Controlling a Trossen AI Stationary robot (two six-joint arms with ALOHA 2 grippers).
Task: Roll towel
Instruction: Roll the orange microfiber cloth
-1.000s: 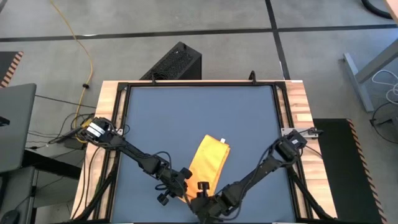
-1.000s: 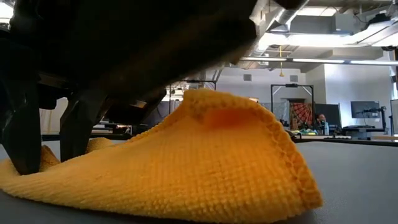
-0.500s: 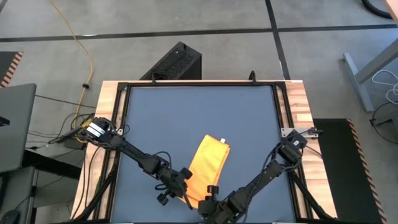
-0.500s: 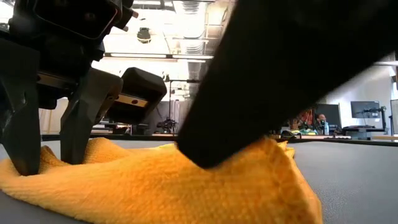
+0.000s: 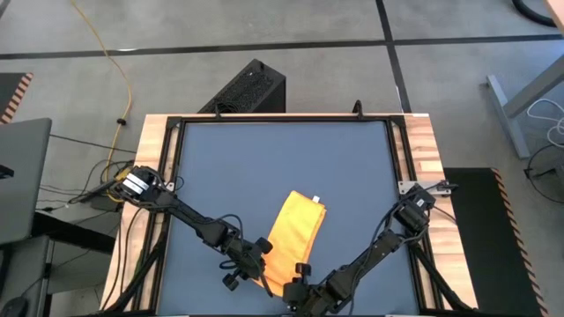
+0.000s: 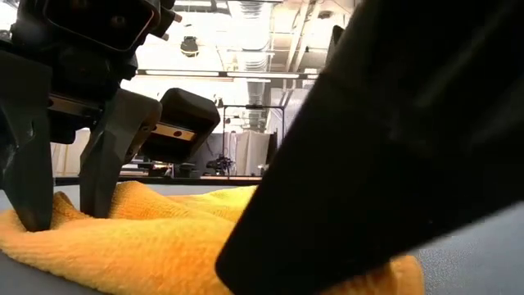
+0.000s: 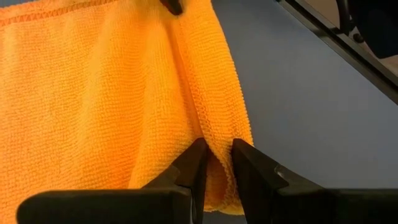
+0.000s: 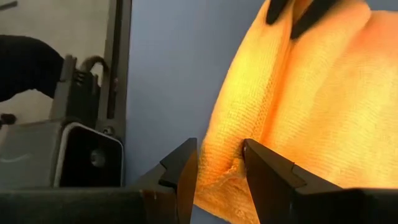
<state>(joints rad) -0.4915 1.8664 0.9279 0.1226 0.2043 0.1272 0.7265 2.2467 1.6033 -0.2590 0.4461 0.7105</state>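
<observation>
The yellow-orange towel [image 5: 297,231] lies slantwise on the dark blue tabletop [image 5: 264,167], its small white tag [image 5: 315,197] at the far end. Both grippers are at its near end. My left gripper [image 5: 262,264] stands at the towel's left near side and is shut on a raised fold [image 7: 216,158]. My right gripper [image 5: 297,280] is at the near corner and is part open around the towel's edge [image 8: 222,163]. In the low view my left gripper's fingers [image 6: 105,156] stand on the towel [image 6: 164,238], and my right gripper [image 6: 385,164] fills the right side. My left gripper pinches a raised fold of the towel [image 7: 217,146] between its two fingers, close to the hemmed side edge. The fingers point down at it from above. The towel lies on the table around the fold. My right gripper has the towel's near edge [image 8: 231,155] between its two fingers, by the corner, coming low from the table's near side. The cloth lies bunched there, down on the table.
A black frame [image 5: 173,176] and wooden borders [image 5: 423,150] run round the tabletop. A black box [image 5: 251,88] stands on the floor beyond the far edge. Bare blue top lies on the far side of the towel.
My right gripper has gone down and a little toward the table's near right. The towel's near end, which stood a little higher a second ago, now lies lower but still bunched. The far end has stayed in place.
</observation>
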